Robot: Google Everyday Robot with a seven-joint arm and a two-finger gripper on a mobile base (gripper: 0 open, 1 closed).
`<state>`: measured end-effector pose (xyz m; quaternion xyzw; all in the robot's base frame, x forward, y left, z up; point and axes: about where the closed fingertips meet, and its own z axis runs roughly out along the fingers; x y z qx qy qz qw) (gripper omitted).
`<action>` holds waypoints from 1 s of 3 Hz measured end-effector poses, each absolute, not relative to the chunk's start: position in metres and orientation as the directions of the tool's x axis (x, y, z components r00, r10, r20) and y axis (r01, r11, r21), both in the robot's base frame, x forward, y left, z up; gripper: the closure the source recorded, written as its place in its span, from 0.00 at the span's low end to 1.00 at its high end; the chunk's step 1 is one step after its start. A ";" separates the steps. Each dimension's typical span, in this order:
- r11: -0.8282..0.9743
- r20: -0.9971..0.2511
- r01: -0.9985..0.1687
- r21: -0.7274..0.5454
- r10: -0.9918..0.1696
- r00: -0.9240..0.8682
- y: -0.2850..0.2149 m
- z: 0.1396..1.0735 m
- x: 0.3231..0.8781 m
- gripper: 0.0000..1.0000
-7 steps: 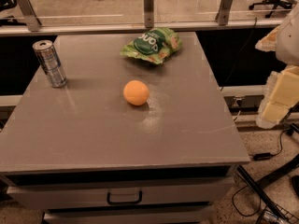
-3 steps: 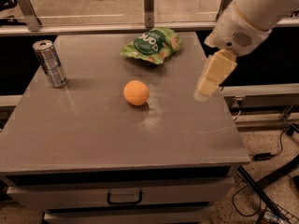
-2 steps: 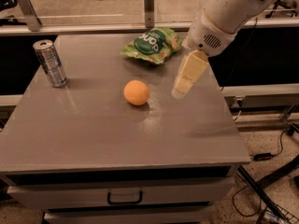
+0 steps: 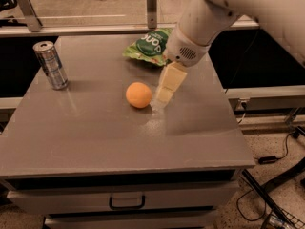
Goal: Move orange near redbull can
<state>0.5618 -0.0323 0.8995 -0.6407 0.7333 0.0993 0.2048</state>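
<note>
The orange [image 4: 138, 95] sits near the middle of the grey table top [image 4: 109, 142]. The redbull can [image 4: 51, 65] stands upright at the table's left edge, well apart from the orange. My gripper [image 4: 164, 97] hangs from the white arm [image 4: 200, 20] that reaches in from the upper right. It is low over the table, just right of the orange and close beside it. It holds nothing that I can see.
A green snack bag [image 4: 148, 46] lies at the back of the table, partly behind my arm. A glass rail with metal posts [image 4: 151, 6] runs along the back edge. Drawers with a handle [image 4: 127, 202] sit below the front. Cables [image 4: 267, 190] lie on the floor at right.
My arm has swung in from the far right and come down leftward, from beside the table to just right of the orange. The orange, can and bag have not moved.
</note>
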 end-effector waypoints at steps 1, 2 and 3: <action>0.130 -0.428 -0.987 -0.097 -0.900 -0.077 -0.017 0.879 0.563 0.00; 0.097 -0.438 -0.993 -0.066 -0.897 -0.059 0.000 0.859 0.565 0.00; 0.064 -0.451 -0.997 -0.048 -0.892 -0.036 0.018 0.849 0.564 0.00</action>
